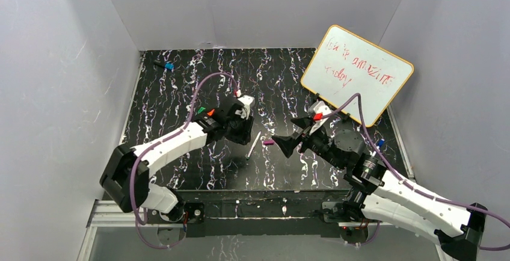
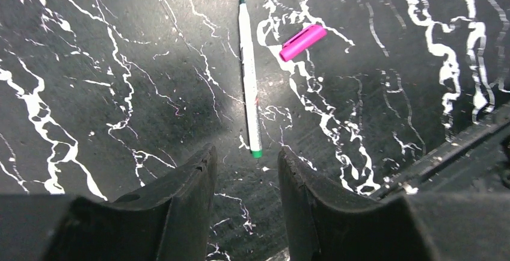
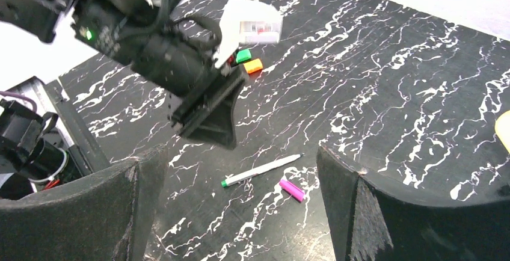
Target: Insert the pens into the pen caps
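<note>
Pen, the thin white one, lies loose and flat on the table, its green end just ahead of the left gripper. The purple cap lies just beside the pen's far half, angled away; I see no contact between them.

My left gripper hangs low with its fingers partway apart and nothing between them. It sits nearly in line with the barrel, which I read as a set-up for straddling the pen at its near end and leaving the tip free for capping.

My right gripper faces in from the opposite side, spread as wide as it goes and empty. Pen and purple cap both fall inside its span in the wrist view, so I judge it is placed to take the cap, one piece per arm.

Beyond the left gripper, well apart from the pen, sit what look like the green cap and orange cap, close together. I cannot make out the two black markers.

The purple cap is small and flat on the table, so it may skid under the fingers.
</note>
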Controlling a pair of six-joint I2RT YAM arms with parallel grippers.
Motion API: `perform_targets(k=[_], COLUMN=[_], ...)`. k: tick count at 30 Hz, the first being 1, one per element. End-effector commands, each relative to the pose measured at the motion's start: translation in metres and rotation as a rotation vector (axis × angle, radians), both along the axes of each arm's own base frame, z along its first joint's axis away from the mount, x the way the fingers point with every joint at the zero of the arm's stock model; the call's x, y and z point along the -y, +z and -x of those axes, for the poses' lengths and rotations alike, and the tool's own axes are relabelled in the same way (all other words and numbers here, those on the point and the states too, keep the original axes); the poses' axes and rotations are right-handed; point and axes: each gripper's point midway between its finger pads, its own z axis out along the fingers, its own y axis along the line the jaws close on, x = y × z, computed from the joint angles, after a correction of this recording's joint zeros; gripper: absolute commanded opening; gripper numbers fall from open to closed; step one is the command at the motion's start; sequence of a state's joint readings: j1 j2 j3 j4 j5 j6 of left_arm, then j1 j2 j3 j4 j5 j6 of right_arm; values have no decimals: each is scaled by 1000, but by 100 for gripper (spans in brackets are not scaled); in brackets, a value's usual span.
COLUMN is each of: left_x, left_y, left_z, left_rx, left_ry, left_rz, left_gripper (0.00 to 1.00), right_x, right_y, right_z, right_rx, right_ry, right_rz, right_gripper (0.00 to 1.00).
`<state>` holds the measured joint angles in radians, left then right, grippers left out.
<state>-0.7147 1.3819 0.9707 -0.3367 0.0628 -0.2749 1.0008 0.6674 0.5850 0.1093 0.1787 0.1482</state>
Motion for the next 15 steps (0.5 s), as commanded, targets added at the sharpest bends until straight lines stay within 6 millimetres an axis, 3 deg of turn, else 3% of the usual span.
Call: perform_targets(k=[1,8,15], left_x=[2,13,17], left_y=[-24,-59,-71], left_z=[-5,-3,-5], left_rx=[21,25,33], left_ry=[94,89,77], left_rz=[-81,-179,-234], left_gripper=[39,39,38], right_x=[11,25,33], right_y=[19,18,14], right_z=[-9,-11,-10], right_rx=[20,15,9], right_ry=[-78,-132,-158], right_rz=[-56,-69,-68], right_gripper=[99,99,99])
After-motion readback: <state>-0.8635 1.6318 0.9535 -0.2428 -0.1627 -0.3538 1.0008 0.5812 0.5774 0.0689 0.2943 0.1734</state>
